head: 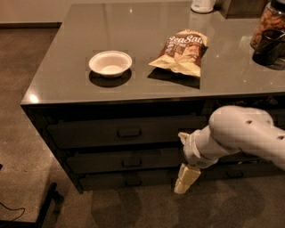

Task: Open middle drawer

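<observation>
The middle drawer (102, 161) is a wide dark grey front with a small dark pull (131, 162) at its centre, set between a taller drawer (89, 132) above and a slimmer one (107, 181) below. All three fronts look closed. My gripper (186, 179), cream-coloured and pointing down, hangs in front of the cabinet to the right of the pulls, at about the height of the lowest drawer. It holds nothing that I can see. My white arm (240, 131) comes in from the right and covers part of the drawer fronts.
On the grey counter (67, 84) stand a white bowl (110, 63), a snack bag (181, 51), a jar (268, 22) with a dark cup (268, 46) at the far right, and a white container (202, 5) at the back. Bare floor lies in front, with a dark leg (46, 205) at the lower left.
</observation>
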